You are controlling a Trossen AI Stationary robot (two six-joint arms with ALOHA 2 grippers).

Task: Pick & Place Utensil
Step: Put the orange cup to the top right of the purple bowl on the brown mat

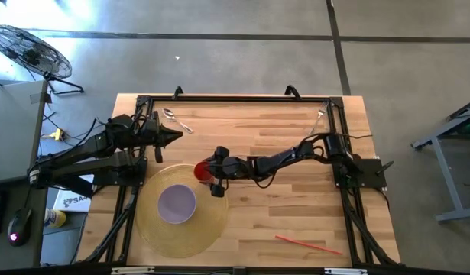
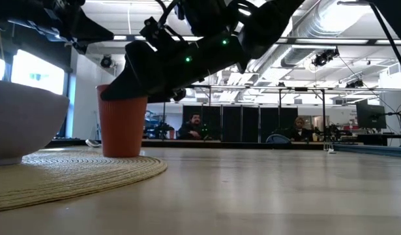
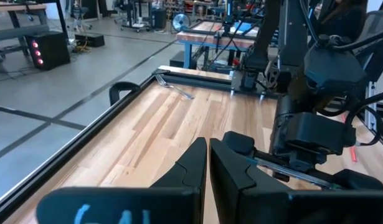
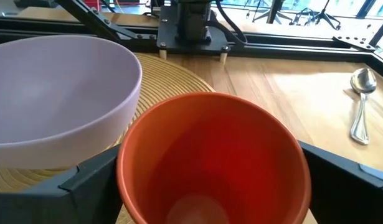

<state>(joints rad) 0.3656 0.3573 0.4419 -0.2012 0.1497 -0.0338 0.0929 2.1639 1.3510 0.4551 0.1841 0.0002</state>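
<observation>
Right tool (image 1: pixel 208 173) at the near-centre of the surface (image 1: pixel 296 198), its 2 fingers open around the orange cup (image 4: pixel 213 158) on either side. Cup upright, resting on the edge of the round woven mat (image 1: pixel 208 229), just beside the lavender bowl (image 1: pixel 176 203) that sits on the mat. Red straw (image 1: pixel 308 244) lies near the front right, well apart. Left tool (image 1: pixel 173 137) over the left side, fingers pressed together, holding nothing. Farther back: spoon (image 1: pixel 176 120) near the rear left rail, fork (image 1: pixel 319 120) near the rear right rail, both untouched
</observation>
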